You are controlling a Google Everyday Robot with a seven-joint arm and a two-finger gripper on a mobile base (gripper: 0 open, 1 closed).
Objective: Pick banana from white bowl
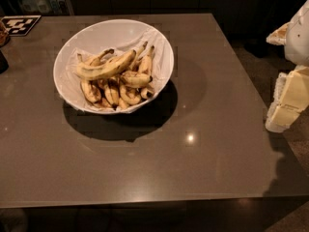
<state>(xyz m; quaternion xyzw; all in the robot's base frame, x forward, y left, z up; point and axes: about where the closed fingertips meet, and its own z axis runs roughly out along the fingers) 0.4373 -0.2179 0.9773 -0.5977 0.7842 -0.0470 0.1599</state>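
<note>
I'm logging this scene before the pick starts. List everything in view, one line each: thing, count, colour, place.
table: one, dark grey-brown, fills most of the view
white bowl: one, glossy white, on the table, left of centre toward the far side
paper liner: one, white, inside the bowl under the fruit
banana: one, the longest, pale yellow with brown speckles, lying on top of the pile
shorter bananas: several, yellow-brown, heaped below it in the bowl
marker tag: one, black and white, far left corner of the table
arm: one, white, at the right edge
gripper: one, cream, off the table's right edge, well away from the bowl
</note>
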